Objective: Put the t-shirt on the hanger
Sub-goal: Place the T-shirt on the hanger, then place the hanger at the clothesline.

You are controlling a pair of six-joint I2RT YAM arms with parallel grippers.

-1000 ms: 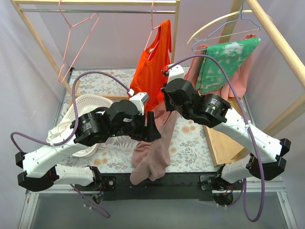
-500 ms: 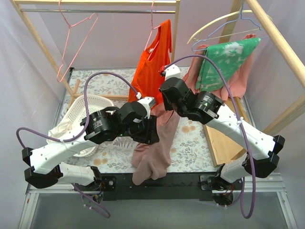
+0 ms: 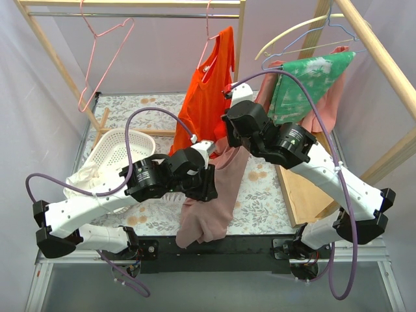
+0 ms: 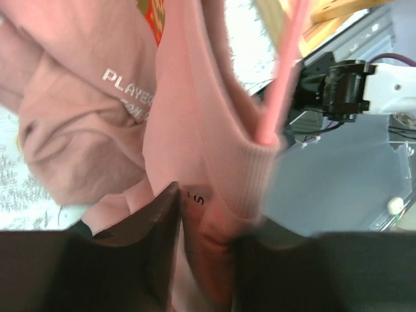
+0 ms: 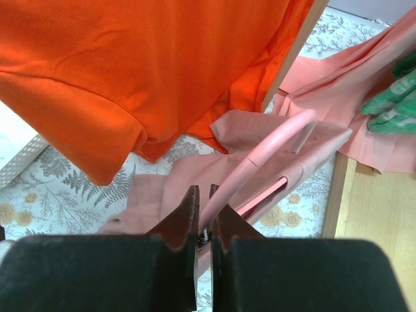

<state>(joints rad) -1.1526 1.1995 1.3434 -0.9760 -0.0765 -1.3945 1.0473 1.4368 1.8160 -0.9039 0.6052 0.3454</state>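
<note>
Top external: left arm [image 3: 149,177] has lowered slightly. Left gripper [image 4: 208,214] clamps the dangling t-shirt [image 3: 214,208]; at its one o'clock, right gripper [image 5: 203,218] pinches the hanger [image 5: 260,154], seemingly threading a ribbed opening.

I am seeing pale lilac fabric walls [image 3: 29,130] closing round a light wooden frame [image 3: 60,65] carrying a grey rail [image 3: 149,14]. Soft even light is falling on the floral-covered worktop [image 3: 130,102], a wooden board [image 3: 296,195] lying along its right side.
</note>
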